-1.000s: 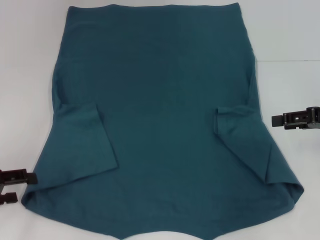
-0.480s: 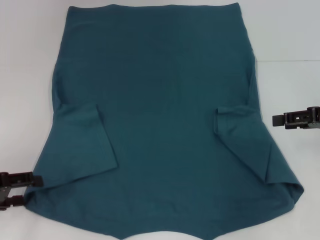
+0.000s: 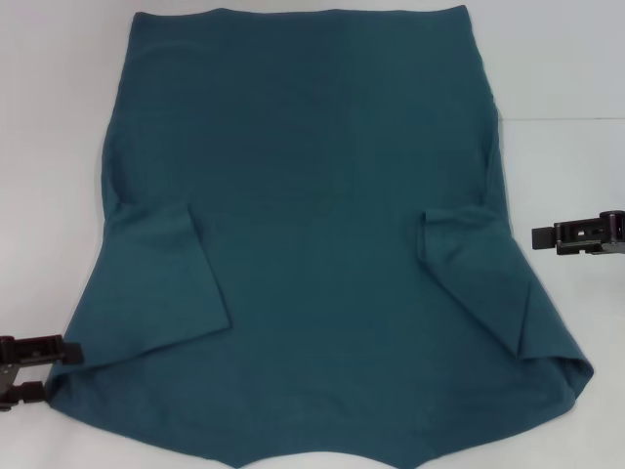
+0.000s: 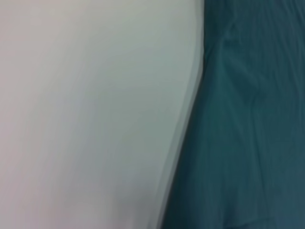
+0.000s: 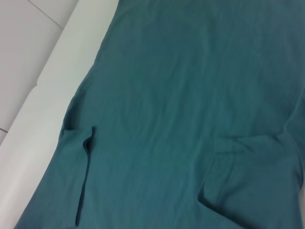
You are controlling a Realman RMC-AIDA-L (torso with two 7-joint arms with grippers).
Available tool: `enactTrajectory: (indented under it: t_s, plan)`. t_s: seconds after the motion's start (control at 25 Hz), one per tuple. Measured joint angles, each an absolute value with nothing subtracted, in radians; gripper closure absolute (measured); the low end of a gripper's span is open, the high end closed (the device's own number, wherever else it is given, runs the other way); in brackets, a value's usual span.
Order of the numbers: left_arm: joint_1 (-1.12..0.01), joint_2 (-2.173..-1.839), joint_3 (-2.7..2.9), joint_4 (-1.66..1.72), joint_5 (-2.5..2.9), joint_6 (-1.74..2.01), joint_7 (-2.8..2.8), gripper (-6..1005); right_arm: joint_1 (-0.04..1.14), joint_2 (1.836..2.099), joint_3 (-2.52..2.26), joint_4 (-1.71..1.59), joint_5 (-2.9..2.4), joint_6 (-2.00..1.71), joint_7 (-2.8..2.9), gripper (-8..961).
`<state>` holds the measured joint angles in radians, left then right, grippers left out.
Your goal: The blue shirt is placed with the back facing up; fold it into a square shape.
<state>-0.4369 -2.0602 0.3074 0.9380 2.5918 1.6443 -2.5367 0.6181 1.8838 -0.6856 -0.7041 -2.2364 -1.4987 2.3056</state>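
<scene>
Blue shirt [image 3: 312, 244] is lying spread flat over most of the white bench [image 3: 59, 147], plain back side facing up, its straight hem running along the far edge and its neckline end reaching the near edge. Both short sleeves are lying folded inward over the body: the left sleeve [image 3: 166, 283] is forming a flap near the near-left corner of the bench, and the right sleeve [image 3: 479, 274] is making a narrower, creased flap on the opposite side. The fabric is sitting mostly smooth, with faint wrinkles along the side seams.

Left tool [image 3: 29, 366] is hovering low at the near-left corner of the bench, its dark fingers pointing toward the shirt's shoulder edge and seemingly just touching it; it is open, though the head view is catching only part of it. The left wrist view is showing bare bench and the shirt's fabric along its edge.

Right tool [image 3: 576, 234] is hanging by the right edge of the bench, level with the right sleeve, apart from the cloth; whether it is clenched or released I cannot tell.
</scene>
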Motion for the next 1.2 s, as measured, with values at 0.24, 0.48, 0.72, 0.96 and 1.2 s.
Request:
enactTrajectory:
  t_s: [0.24,0.48,0.72,0.96,1.2]
  plan:
    - [-0.437,-2.06,0.309,0.936,2.592,1.642,-2.544,123,0.618,1.884,-0.682,-0.704,-2.237,-1.499,2.305,313]
    - [-0.443,-2.06,0.328,0.925,2.593,1.641,-2.547,123,0.618,1.886,-0.675,-0.702,-2.237,-1.499,2.3,312]
    - [-0.463,-2.061,0.368,0.888,2.592,1.629,-2.548,123,0.617,1.888,-0.675,-0.702,-2.237,-1.499,2.298,312]
    - [-0.478,-2.062,0.382,0.876,2.571,1.623,-2.542,123,0.613,1.888,-0.674,-0.702,-2.237,-1.499,2.298,312]
    - [-0.503,-2.062,0.392,0.851,2.566,1.614,-2.541,123,0.61,1.889,-0.673,-0.703,-2.236,-1.501,2.298,313]
